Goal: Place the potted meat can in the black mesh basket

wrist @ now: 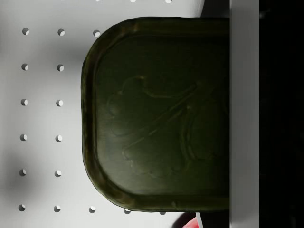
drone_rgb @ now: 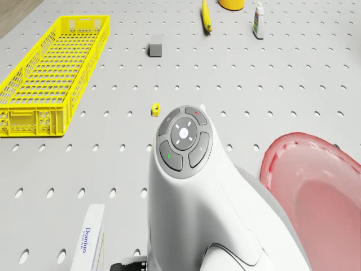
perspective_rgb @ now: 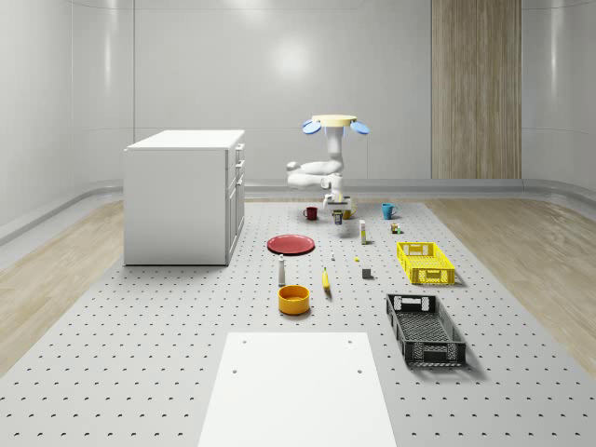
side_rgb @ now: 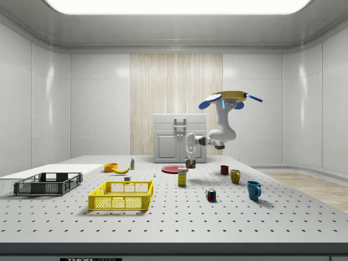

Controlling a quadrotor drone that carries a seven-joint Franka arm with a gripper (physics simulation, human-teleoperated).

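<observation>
side view | drone (side_rgb: 228, 99) hovers over table (side_rgb: 272, 217) | claw (side_rgb: 190, 159) clamped on potted meat can (side_rgb: 191, 163), lifted clear

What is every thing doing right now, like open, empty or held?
Drone: hovering over the table's far end.
Hand: pointing down, right at the can.
Potted meat can: at the hand, seemingly just off the table.
Black mesh basket: empty, resting on the table.
Yellow basket: empty.
Cabinet: drawers closed.

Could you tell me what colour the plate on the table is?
Red plate, clearest in the whole-scene view.
</observation>
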